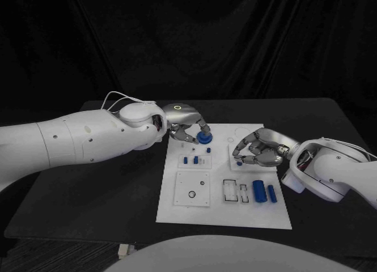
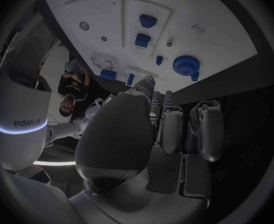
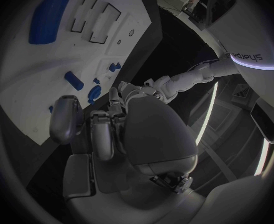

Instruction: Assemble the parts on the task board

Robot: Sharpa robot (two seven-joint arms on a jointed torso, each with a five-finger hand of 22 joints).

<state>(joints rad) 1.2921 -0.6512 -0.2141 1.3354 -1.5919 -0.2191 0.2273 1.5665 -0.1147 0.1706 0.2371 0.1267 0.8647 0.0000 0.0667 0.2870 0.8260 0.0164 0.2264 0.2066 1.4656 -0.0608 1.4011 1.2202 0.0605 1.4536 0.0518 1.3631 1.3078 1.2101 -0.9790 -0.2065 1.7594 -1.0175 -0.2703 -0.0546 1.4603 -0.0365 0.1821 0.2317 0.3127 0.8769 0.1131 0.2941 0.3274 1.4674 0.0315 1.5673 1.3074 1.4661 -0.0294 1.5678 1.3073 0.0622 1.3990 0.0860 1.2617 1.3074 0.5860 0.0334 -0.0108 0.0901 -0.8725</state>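
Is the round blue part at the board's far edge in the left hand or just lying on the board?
Just lying on the board: left hand fingers are clear of the round blue part.

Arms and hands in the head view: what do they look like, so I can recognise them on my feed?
Both arms are smooth white shells. The left hand and right hand are silver metal with segmented fingers. A thin white cable loops over the left wrist, and a green ring light glows there.
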